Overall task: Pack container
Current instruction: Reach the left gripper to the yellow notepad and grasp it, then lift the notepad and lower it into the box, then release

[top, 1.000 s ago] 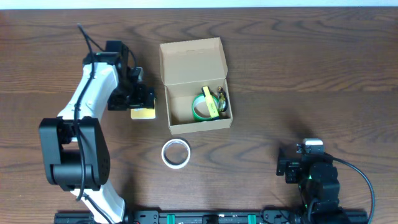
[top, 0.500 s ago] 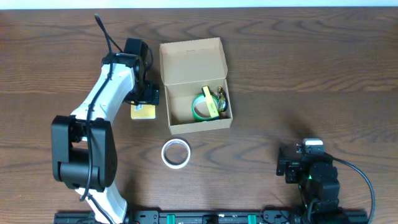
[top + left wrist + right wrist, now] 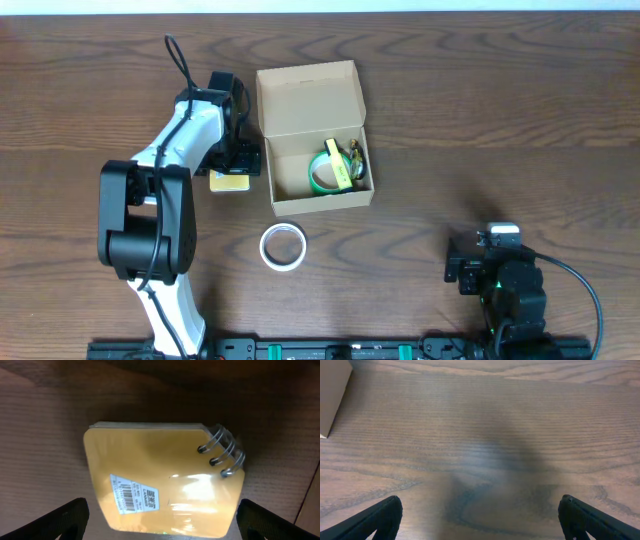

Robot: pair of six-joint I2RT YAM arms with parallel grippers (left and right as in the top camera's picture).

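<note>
1. Container. The container (image 3: 322, 200) stands on the table (image 3: 480, 120) at the 12 o'clock position of the overhead view. Its flap lid is open and folded back toward 12 o'clock. Inside, at the 3 o'clock end, lies a green roll (image 3: 322, 172) with a yellow strip (image 3: 338, 166) across it.

2. Left gripper. The left gripper (image 3: 162, 522) is positioned over a yellow notepad (image 3: 160, 480), which lies just beside the container's 9 o'clock wall. The jaws are spread wide, with one fingertip at each lower corner of the wrist view and the pad between them. Contact with the pad cannot be determined. The pad carries a barcode label (image 3: 134, 497) and a wire spiral (image 3: 222, 455) at one corner.

3. Right gripper. The right gripper (image 3: 480, 520) sits at 4 o'clock from the container, well apart from it. The jaws are fully spread with only bare wood between them (a corner of the container shows at the upper left of that wrist view).

4. Other items. A white tape roll (image 3: 283, 246) lies flat on the table at 7 o'clock from the container, near its front wall but not touching.
</note>
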